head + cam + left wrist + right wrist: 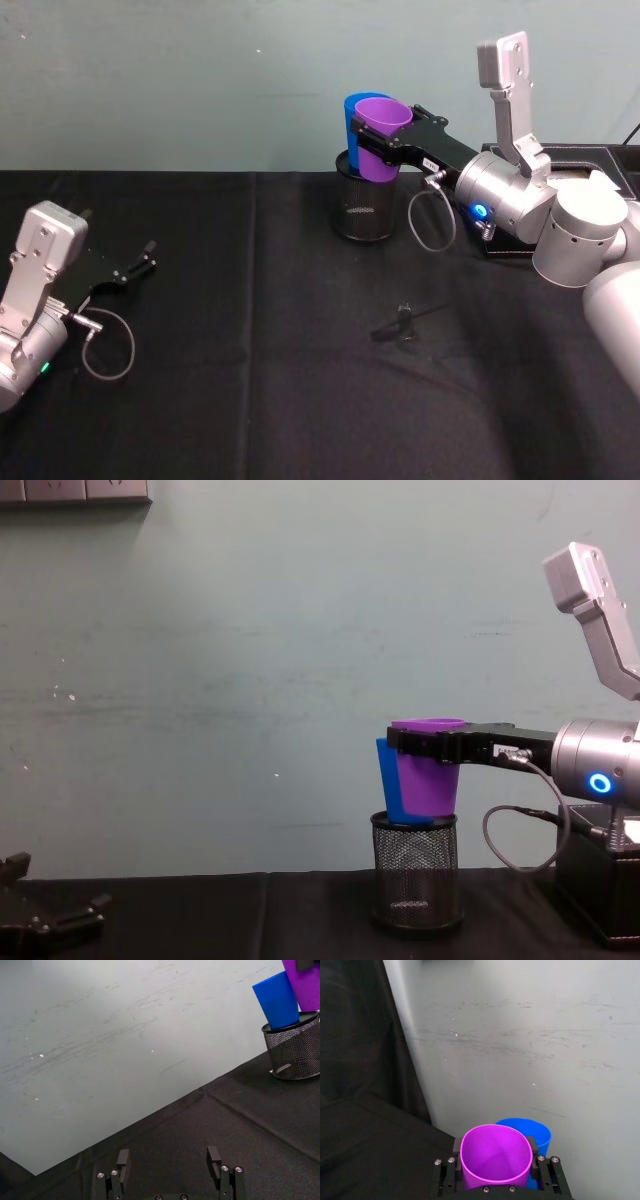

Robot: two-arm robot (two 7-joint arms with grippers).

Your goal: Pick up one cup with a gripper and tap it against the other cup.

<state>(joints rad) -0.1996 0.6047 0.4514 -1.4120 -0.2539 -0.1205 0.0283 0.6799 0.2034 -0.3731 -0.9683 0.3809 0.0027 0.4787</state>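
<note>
Head view, upper centre: the right gripper (385, 140), jaws pinching the smooth tapered purple cup (381, 136), holds it against the blue cup (352, 130) standing in a black wire-mesh holder (364, 205). Lower left, the left gripper (140, 262) rests with jaws spread.

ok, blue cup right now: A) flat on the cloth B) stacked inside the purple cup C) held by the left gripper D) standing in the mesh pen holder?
D: the blue cup stands with its base in the mesh pen holder, while the right gripper holds the purple cup beside it and the left gripper is open, far off over the cloth.
</note>
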